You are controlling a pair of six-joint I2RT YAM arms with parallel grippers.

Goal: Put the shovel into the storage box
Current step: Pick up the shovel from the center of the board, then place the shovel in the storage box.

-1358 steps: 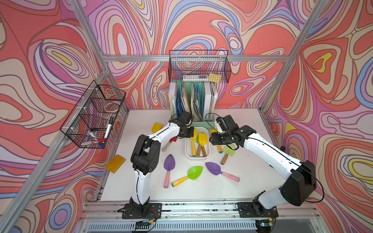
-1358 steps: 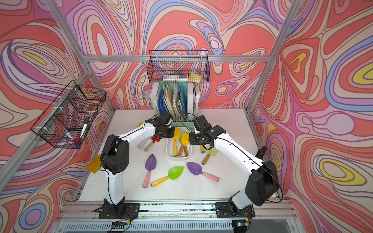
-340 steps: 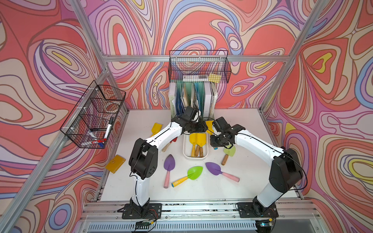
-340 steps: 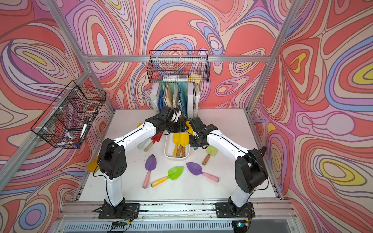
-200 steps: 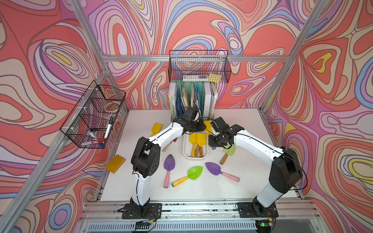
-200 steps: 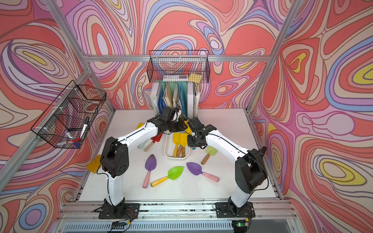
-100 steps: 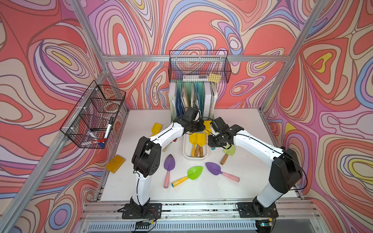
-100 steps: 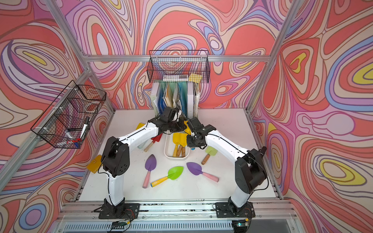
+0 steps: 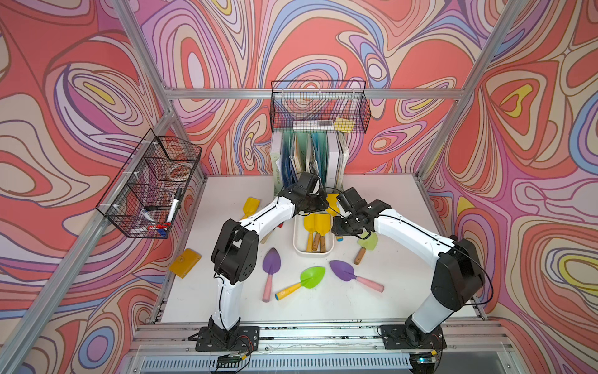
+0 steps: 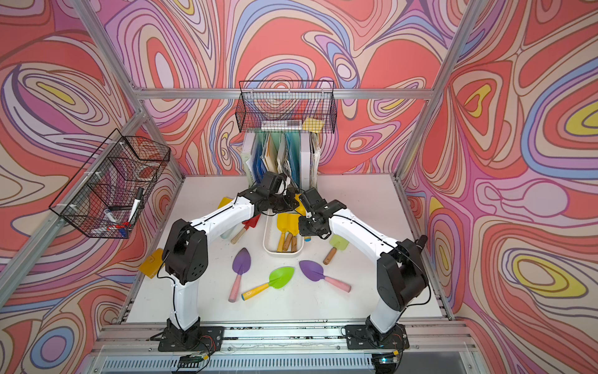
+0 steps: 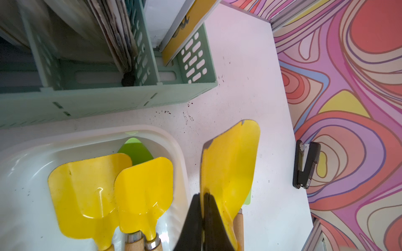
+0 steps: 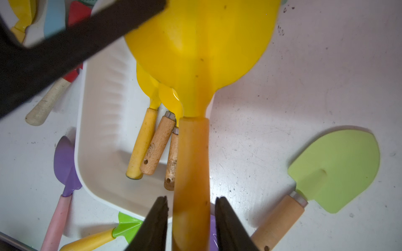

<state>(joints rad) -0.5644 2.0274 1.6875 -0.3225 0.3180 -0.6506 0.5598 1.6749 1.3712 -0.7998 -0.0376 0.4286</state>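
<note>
A yellow shovel [image 12: 202, 43] with an orange handle [image 12: 191, 163] hangs over the right edge of the white storage box [image 12: 97, 121], held tilted. My left gripper [image 11: 203, 195] is shut on the edge of its blade [image 11: 230, 160]. My right gripper [image 12: 191, 198] is open around the handle, with a gap on each side. In both top views the two grippers [image 9: 318, 207] [image 9: 339, 226] meet at the far right corner of the box [image 9: 312, 252]. Several yellow shovels [image 9: 314, 223] lie in the box.
On the table lie two purple shovels [image 9: 271, 264] [image 9: 344, 270], a green one [image 9: 312, 277], a pale green one [image 9: 367, 241] and a yellow one [image 9: 250, 205]. The mint file holder [image 11: 108, 97] stands just behind the box. A black stapler [image 11: 305, 165] lies by the wall.
My left jaws have closed on the shovel's blade. My right jaws have opened off its handle. My left arm has moved up and across, and my right arm has come down.
</note>
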